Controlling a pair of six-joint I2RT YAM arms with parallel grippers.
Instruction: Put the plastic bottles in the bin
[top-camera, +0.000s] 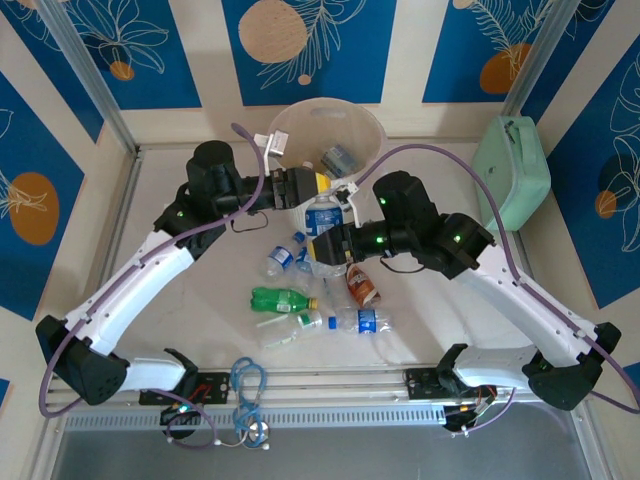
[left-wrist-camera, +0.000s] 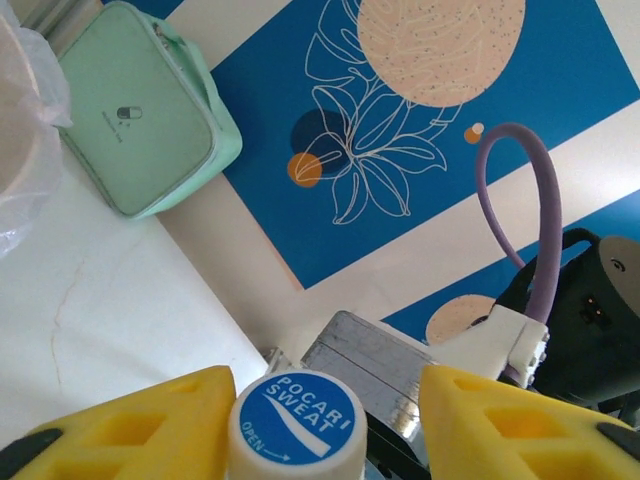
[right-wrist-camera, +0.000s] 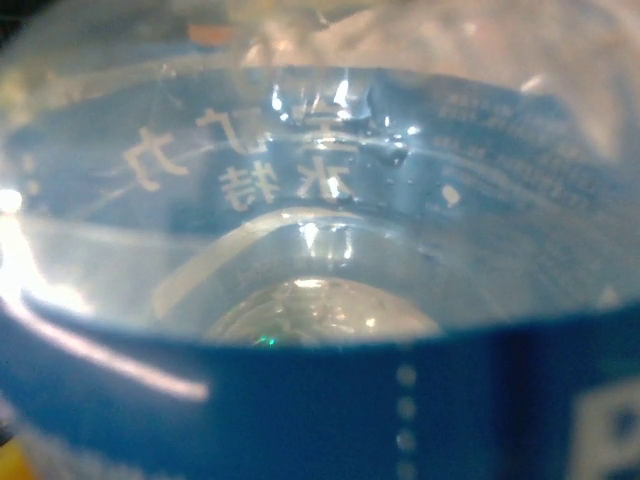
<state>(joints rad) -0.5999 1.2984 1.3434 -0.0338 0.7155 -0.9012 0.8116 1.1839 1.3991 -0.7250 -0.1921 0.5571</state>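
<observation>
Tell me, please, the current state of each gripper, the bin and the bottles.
Pocari Sweat bottle, capped, gripped by the right gripper.
Left gripper, open around that bottle's cap.
Bin, upright, at least one bottle inside.
Green bottle, lying on the table.
Brown-red bottle, lying on the table.

Overhead, the light is bright and even. Only faint, soft shadows lie on the white worktop (top-camera: 140, 300) around the left hand (top-camera: 300, 186) and the right hand (top-camera: 330, 246), and fine detail is slightly soft. From the left wrist, the wall panel (left-wrist-camera: 430, 150) beyond the hand is crisp. The yellow fingers (left-wrist-camera: 130, 430) nearest the lens blur, and the bin (left-wrist-camera: 20, 130) off to the side washes out pale. From the right wrist, the bottle (right-wrist-camera: 320, 200) sits too close to focus: hazy, dim blue and flecked with glare, with a white flare at the left edge.
</observation>
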